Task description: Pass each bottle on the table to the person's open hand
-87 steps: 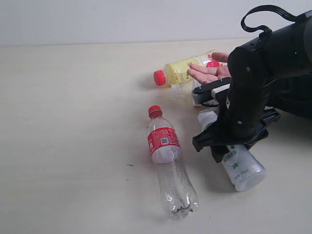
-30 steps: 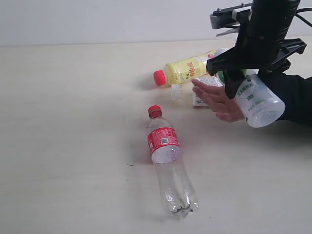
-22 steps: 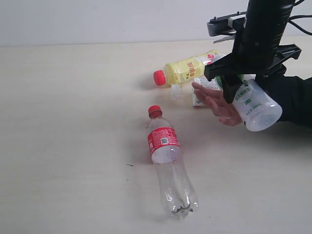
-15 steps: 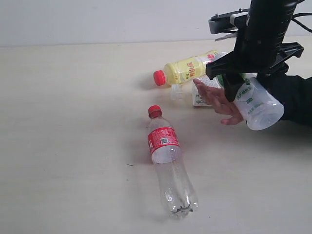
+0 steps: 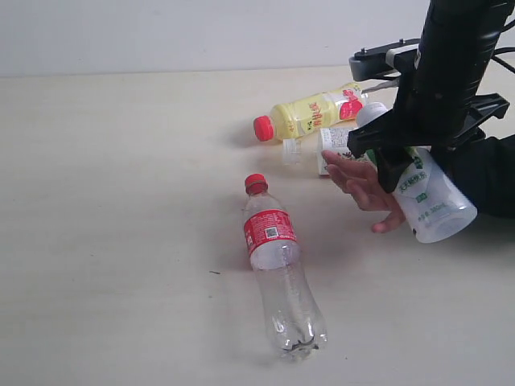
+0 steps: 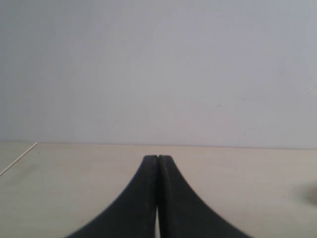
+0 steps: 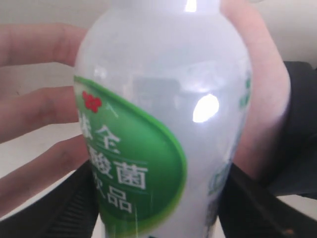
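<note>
In the exterior view the right tool (image 5: pixel 400 161) is clamped on the upper body of the green-labelled bottle (image 5: pixel 430 205). It holds the bottle off the worktop (image 5: pixel 121 201), tilted, with its cap up and its base low, right against the open hand (image 5: pixel 366 186). The hand reaches in palm-side toward the bottle, but whether skin meets plastic here I cannot tell. Beyond the hand lies the yellow bottle (image 5: pixel 310 114) on its side. Just behind the hand, partly hidden by it, lies the flower-labelled bottle (image 5: pixel 330 147). Nearer the camera than the hand, and well apart from it, the clear bottle (image 5: pixel 278 265) lies on its side, seemingly empty. That makes four bottles, one hand and two tools, with three bottles still on the worktop. In the left wrist view the left tool (image 6: pixel 157 158) is clenched on nothing, its jaws pressed together above bare worktop, far from the hand. In the right wrist view the green-labelled bottle fills the frame between the black jaws, with the hand's fingers (image 7: pixel 34 106) spread behind one side and the thumb side behind the other. I judge this bottle light, smooth and a little slippery, with thin walls that give under a squeeze. The straight middle of the body is the safest place for the hand to take it.
</note>
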{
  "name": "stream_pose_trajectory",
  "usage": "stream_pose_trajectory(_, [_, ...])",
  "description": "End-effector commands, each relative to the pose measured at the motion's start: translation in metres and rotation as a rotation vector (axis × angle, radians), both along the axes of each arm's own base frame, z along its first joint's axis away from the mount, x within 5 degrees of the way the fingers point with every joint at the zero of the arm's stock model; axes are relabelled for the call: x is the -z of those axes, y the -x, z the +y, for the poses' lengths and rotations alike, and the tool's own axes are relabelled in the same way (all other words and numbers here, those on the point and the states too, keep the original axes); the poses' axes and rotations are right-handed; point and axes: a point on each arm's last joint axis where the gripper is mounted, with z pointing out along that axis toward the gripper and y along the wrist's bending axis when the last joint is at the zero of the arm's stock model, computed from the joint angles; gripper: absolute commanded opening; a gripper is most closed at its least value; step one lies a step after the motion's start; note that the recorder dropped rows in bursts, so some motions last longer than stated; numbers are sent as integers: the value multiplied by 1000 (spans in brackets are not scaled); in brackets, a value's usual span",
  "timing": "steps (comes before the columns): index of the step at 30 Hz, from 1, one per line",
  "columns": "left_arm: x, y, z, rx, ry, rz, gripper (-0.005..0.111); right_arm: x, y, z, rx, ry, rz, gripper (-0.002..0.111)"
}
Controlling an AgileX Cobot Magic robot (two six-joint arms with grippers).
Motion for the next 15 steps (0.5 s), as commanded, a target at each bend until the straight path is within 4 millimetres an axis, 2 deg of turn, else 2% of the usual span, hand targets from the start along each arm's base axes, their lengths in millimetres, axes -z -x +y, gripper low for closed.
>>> stream_pose_trajectory(1, [-1,1,0,-4,-11,-7,0,-1,2,-4,-3,18,12,8])
stream_pose_trajectory(10, [-1,1,0,-4,-11,-7,0,-1,2,-4,-4,19,8,52])
stream_pose_trajectory(15, [-1,1,0,-4,-11,-7,0,-1,0,-3,-6,13,-6,63])
